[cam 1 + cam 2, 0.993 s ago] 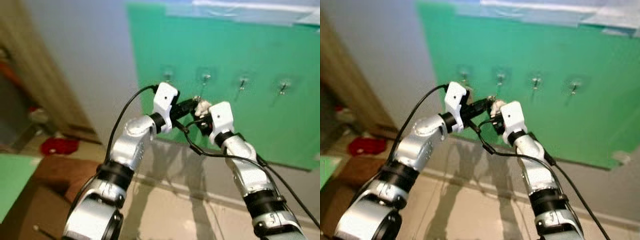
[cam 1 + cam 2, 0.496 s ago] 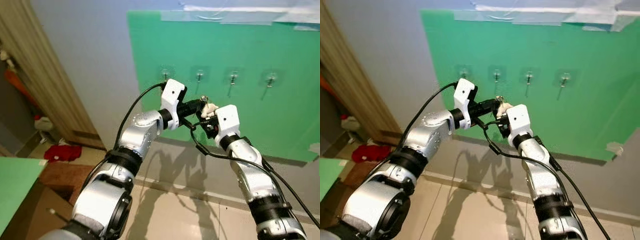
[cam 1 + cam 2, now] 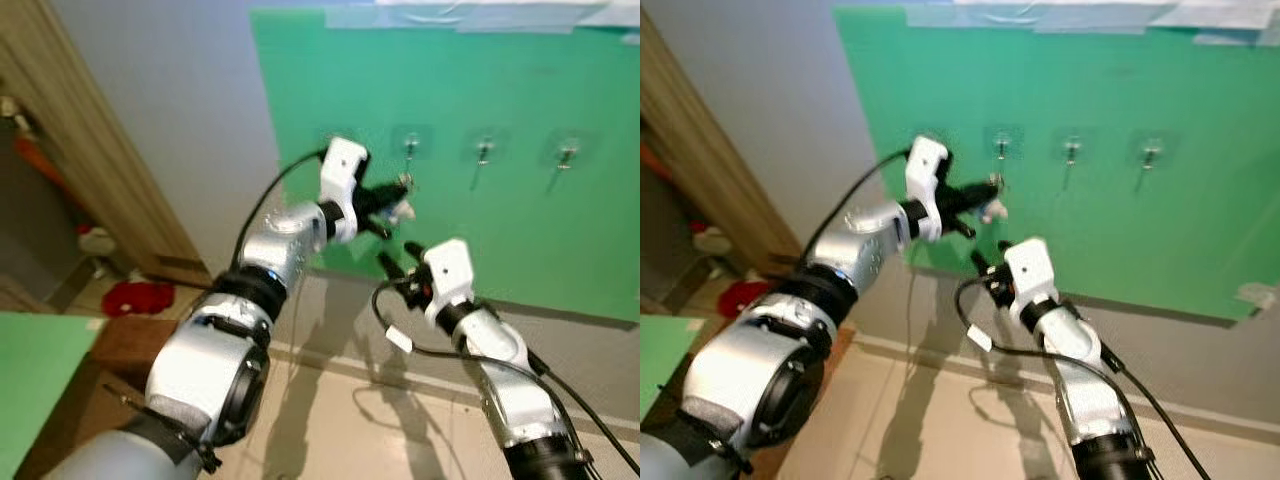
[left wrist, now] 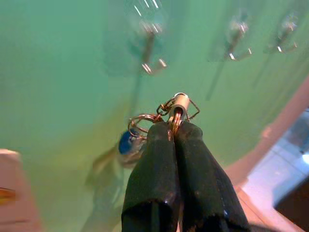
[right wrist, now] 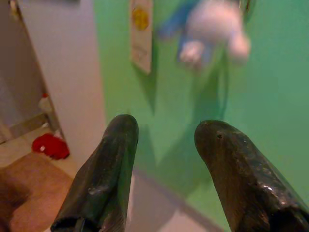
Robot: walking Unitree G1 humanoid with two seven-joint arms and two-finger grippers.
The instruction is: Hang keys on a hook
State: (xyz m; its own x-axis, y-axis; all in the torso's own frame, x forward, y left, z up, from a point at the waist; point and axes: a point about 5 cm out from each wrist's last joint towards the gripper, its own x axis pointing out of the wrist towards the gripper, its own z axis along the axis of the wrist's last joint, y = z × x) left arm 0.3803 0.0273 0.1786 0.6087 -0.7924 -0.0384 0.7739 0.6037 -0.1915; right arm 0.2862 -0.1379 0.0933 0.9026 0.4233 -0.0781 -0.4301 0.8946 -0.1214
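Your left gripper (image 4: 175,126) is pinching the keys (image 4: 164,113) by the ring, up at the green board (image 3: 520,90), just short of the hook (image 4: 150,65). A white charm (image 3: 402,210) dangles below the fingers. Your right gripper (image 5: 166,140) sits lower, fingers spread, holding nothing. The keys are lifted and close, but not yet hung: you need to loop the ring over the hook and let go.
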